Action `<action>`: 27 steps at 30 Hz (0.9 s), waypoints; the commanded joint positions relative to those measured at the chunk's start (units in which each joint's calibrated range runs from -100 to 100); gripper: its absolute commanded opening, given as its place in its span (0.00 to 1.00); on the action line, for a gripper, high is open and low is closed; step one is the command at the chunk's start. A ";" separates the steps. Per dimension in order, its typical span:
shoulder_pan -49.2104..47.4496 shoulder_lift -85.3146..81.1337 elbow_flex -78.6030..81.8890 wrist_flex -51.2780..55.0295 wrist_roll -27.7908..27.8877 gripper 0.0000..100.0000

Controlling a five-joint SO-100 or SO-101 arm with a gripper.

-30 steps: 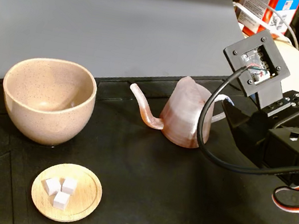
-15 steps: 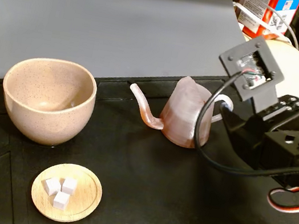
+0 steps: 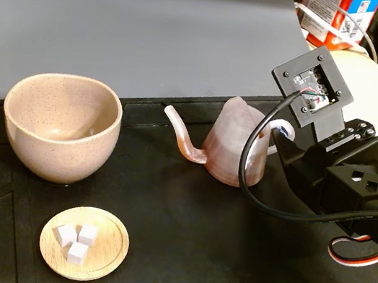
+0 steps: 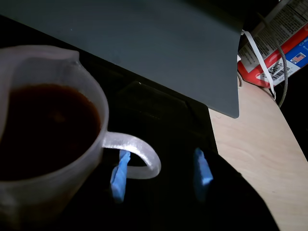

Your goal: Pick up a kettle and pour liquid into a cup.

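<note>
The translucent pinkish kettle (image 3: 235, 148) stands mid-mat, its thin spout (image 3: 179, 134) aimed left at the cup (image 3: 60, 126), a big speckled beige-pink bowl at the left, which looks empty. In the wrist view the kettle (image 4: 48, 192) holds dark reddish liquid (image 4: 48, 125). Its whitish loop handle (image 4: 144, 153) curves out to the right. My gripper (image 4: 161, 175) is open, with blue-padded fingertips (image 4: 202, 171) on either side of the handle's outer bend; the left pad shows through the loop. In the fixed view the gripper (image 3: 282, 138) sits at the handle, right of the kettle.
A small wooden dish (image 3: 85, 243) with three white cubes lies in front of the cup. Everything rests on a black mat (image 3: 178, 242) before a grey backdrop (image 3: 158, 26). A pale table with red and white packaging (image 4: 279, 53) lies to the right.
The arm has slid left toward the kettle and the camera mount has tilted. The fingers now reach the handle. Kettle, cup and dish have not moved.
</note>
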 commanded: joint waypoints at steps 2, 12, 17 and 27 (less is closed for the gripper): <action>1.62 -0.32 -1.89 -0.69 0.11 0.18; 1.62 2.24 -4.06 -1.12 0.17 0.18; 1.55 3.09 -5.43 -1.21 0.17 0.18; 0.56 3.18 -5.79 -1.12 0.17 0.18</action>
